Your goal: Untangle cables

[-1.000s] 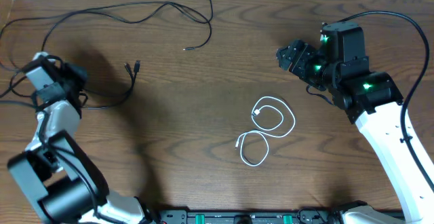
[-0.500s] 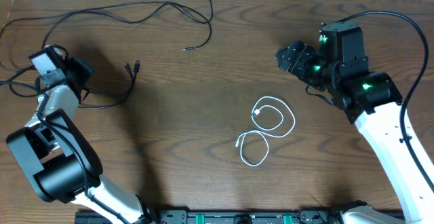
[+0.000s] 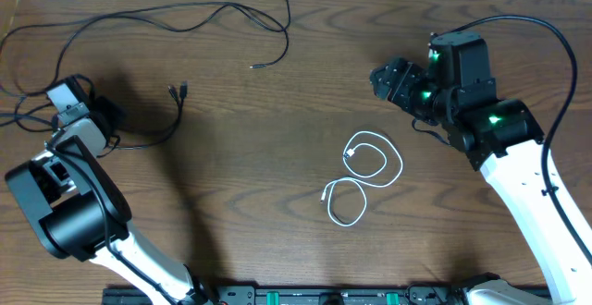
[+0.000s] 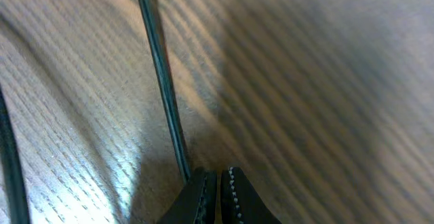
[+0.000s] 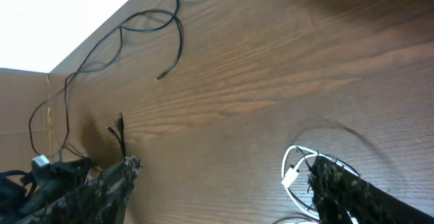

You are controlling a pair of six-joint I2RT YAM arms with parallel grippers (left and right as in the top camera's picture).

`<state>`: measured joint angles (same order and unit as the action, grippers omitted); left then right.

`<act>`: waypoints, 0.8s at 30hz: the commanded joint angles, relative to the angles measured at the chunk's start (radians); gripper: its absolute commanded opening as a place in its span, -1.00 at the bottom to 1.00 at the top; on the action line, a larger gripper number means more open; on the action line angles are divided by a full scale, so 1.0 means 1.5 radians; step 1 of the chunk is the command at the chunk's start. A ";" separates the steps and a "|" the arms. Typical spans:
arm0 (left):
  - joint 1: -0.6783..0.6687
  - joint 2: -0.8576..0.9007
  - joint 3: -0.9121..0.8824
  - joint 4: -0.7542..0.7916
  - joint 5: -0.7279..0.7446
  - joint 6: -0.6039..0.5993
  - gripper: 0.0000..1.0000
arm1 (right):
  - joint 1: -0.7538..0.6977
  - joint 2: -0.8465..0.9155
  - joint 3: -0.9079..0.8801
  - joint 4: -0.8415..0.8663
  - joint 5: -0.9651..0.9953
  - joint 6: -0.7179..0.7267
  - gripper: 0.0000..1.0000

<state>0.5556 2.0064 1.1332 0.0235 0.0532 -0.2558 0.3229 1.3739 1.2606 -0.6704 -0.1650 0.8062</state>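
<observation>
Brown wood-grain table [image 3: 231, 250] bears 1 white cable [image 3: 365, 183], 2 black cables [image 3: 157, 11].

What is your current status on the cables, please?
Left gripper shut on black cable. Right gripper open, empty. White cable coiled alone, centre. Second black cable sprawled along far side. Nothing blocking.

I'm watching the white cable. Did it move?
No. The white cable lies in the same loops, same spot on the table's wood grain.
</observation>
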 commanded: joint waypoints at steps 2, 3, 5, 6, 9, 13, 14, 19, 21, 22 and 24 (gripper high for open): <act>0.016 0.020 0.011 -0.005 -0.011 0.018 -0.84 | 0.004 0.002 0.002 -0.002 -0.002 -0.005 0.62; 0.018 0.020 0.011 -0.005 -0.012 0.018 -0.84 | 0.004 0.002 0.002 -0.002 -0.002 -0.005 0.62; 0.023 0.020 0.011 -0.005 -0.012 0.017 -0.85 | 0.004 0.002 0.002 -0.002 -0.002 -0.005 0.62; 0.026 0.020 0.011 -0.005 -0.012 0.017 -0.85 | 0.004 0.002 0.002 -0.002 -0.002 -0.005 0.62; 0.036 0.019 0.011 -0.006 -0.012 -0.009 -0.85 | 0.004 0.002 0.002 -0.002 -0.002 -0.005 0.62; 0.047 0.010 0.011 -0.008 -0.011 -0.030 -0.85 | 0.004 0.002 0.002 -0.002 -0.002 -0.005 0.63; 0.048 0.007 0.011 -0.008 -0.011 -0.030 -0.85 | 0.004 0.002 0.002 -0.002 -0.002 -0.005 0.63; 0.048 -0.021 0.011 -0.001 -0.011 -0.030 -0.85 | 0.004 0.002 0.002 -0.002 -0.001 -0.005 0.64; 0.048 -0.031 0.011 0.011 -0.011 -0.030 -0.85 | 0.004 0.002 0.002 -0.002 -0.001 -0.005 0.64; 0.048 -0.036 0.011 0.018 -0.010 -0.030 -0.85 | 0.004 0.002 0.002 -0.002 -0.001 -0.005 0.64; 0.048 -0.038 0.011 0.033 -0.011 -0.030 -0.85 | 0.004 0.002 0.002 -0.002 -0.001 -0.005 0.64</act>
<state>0.6239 1.9957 1.1336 0.0536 0.0525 -0.2916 0.3229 1.3739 1.2606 -0.6704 -0.1650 0.8062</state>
